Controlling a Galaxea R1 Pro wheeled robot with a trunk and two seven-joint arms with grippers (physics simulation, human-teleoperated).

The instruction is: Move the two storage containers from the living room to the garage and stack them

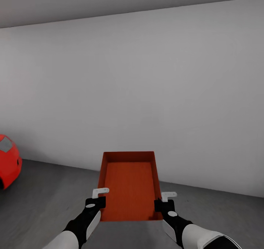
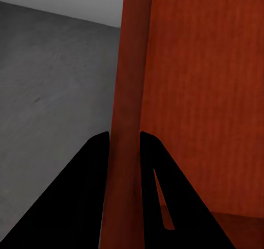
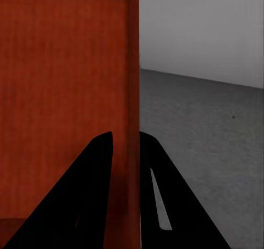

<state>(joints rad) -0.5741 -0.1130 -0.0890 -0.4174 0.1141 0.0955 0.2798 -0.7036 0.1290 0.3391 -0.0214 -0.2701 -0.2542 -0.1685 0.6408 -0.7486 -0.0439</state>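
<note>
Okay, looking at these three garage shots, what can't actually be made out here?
- Red car: cut off by the head view's left edge, just its end visible.
- Container underside, and the floor beneath it: hidden by the container itself, so its height above the concrete is unclear.
- Left gripper and right gripper: each straddles a side wall; actual contact is not discernible in the wrist views.
- Second container: whereabouts unknown.

Glossy red car (image 1: pixel 8 161) at the far left edge, near a plain pale grey wall (image 1: pixel 146 87).
</note>
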